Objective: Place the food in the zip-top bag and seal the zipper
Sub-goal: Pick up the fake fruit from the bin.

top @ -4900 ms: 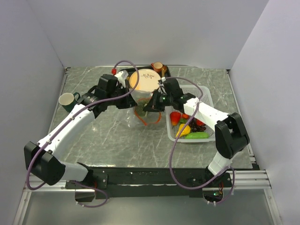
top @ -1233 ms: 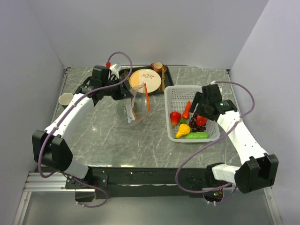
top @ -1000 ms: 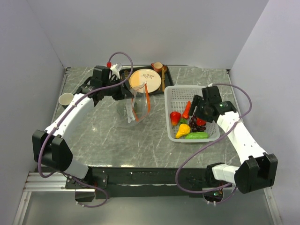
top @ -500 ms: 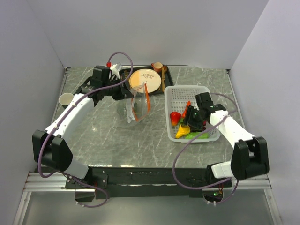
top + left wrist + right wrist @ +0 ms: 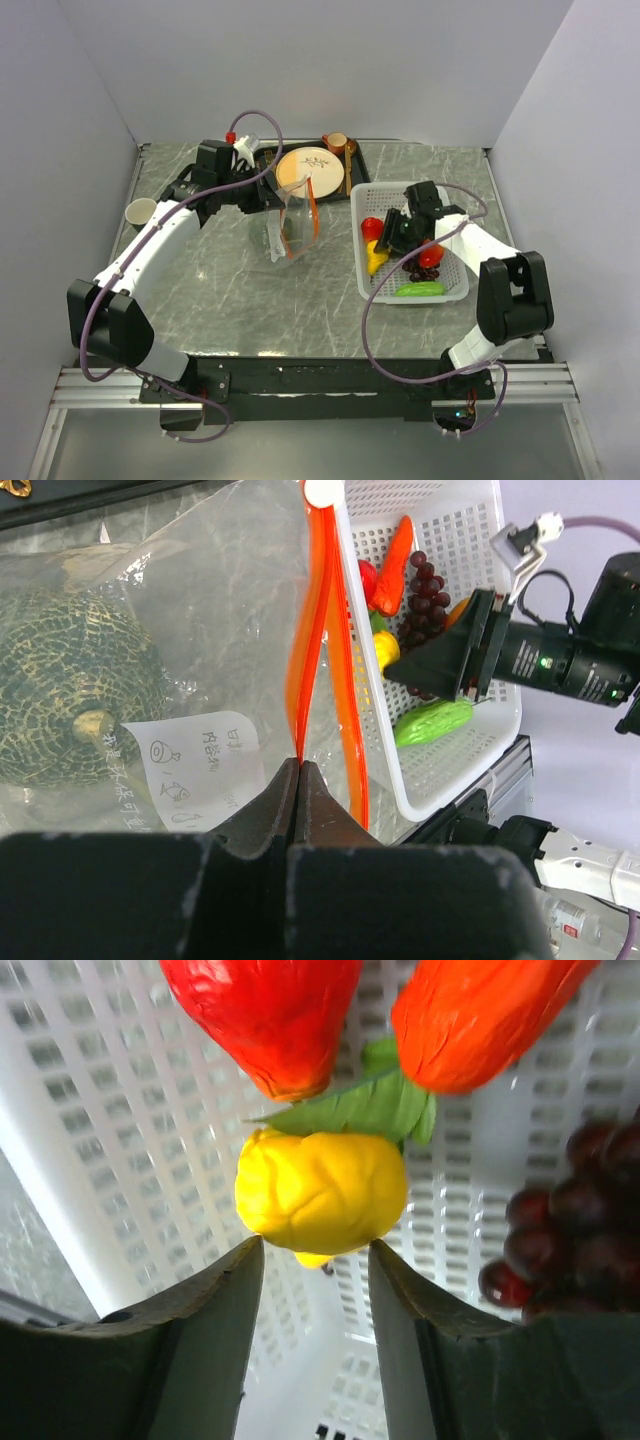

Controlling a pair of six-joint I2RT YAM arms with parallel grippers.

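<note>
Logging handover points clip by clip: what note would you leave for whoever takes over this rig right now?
Left gripper: shut on the orange-red zipper strip, holding the clear floppy plastic bag upright.
Right gripper: open, in the white mesh basket, yellow toy pear at its fingertips, no grip seen.
Done: round green melon in the bag.
Left: pear, red pieces, orange-red carrot, dark purple grapes, green cucumber, all in the basket; then seal the zipper.

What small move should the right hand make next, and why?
Probably ease the right hand forward around the yellow pear: its fingers stand apart with the pear just past their tips in the white basket. The left hand pinches the zipper; the zip-top bag stands open at its mouth.
</note>
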